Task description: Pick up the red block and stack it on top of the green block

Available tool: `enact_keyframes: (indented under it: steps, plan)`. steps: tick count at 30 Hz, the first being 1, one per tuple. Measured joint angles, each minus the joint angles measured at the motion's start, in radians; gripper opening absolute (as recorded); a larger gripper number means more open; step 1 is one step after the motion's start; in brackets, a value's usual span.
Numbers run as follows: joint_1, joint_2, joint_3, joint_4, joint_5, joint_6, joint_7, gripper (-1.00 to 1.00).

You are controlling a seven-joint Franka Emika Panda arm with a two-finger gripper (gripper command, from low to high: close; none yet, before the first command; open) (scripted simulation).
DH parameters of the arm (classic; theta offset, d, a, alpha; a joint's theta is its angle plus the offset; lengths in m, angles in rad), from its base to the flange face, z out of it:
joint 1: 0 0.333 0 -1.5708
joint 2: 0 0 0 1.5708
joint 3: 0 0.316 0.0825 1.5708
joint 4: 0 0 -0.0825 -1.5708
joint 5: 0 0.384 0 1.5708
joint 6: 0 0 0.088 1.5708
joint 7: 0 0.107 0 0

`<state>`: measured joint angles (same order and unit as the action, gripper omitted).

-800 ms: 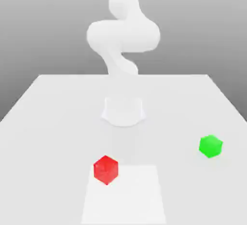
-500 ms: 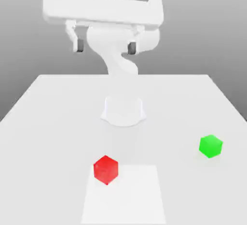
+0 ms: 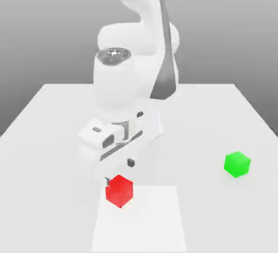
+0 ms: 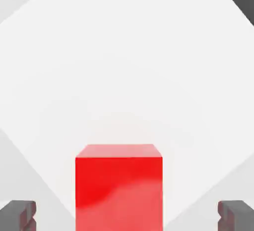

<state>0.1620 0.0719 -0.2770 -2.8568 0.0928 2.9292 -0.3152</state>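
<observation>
The red block (image 3: pixel 119 190) sits on the white table (image 3: pixel 49 121) near the front, toward the exterior view's left. My gripper (image 3: pixel 118 171) hangs low directly over it, open. One dark fingertip (image 3: pixel 130 163) shows just above and behind the cube. In the hand view the red block (image 4: pixel 119 188) stands between the two dark pads (image 4: pixel 18 215), with a wide gap on each side and no contact. The green block (image 3: pixel 237 164) rests alone toward the exterior view's right, far from the hand.
The arm's white links (image 3: pixel 122 89) rise behind the red cube and hide the middle of the table. A slightly brighter square patch (image 3: pixel 141 219) marks the tabletop at the front. The table edges run in at the back corners.
The hand has swung down from high above the table to just over the red cube. Both cubes stay where they were.
</observation>
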Motion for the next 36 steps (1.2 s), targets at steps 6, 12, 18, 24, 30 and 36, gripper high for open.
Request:
enact_keyframes:
  steps: [6,12,18,24,30,36]
  plan:
    - [-0.117,0.130,0.151,0.019,0.140,0.107,-0.102,-1.00]
    - [-0.102,0.105,0.128,0.015,0.110,0.085,-0.081,-1.00]
    - [-0.096,-0.098,0.063,-0.017,-0.108,-0.082,0.077,-1.00]
    - [0.050,-0.162,0.149,-0.015,-0.111,-0.149,-0.109,-1.00]
    - [0.229,-0.190,0.257,-0.004,-0.079,-0.187,-0.369,-1.00]
    - [0.415,-0.218,0.361,0.007,-0.050,-0.226,-0.627,-1.00]
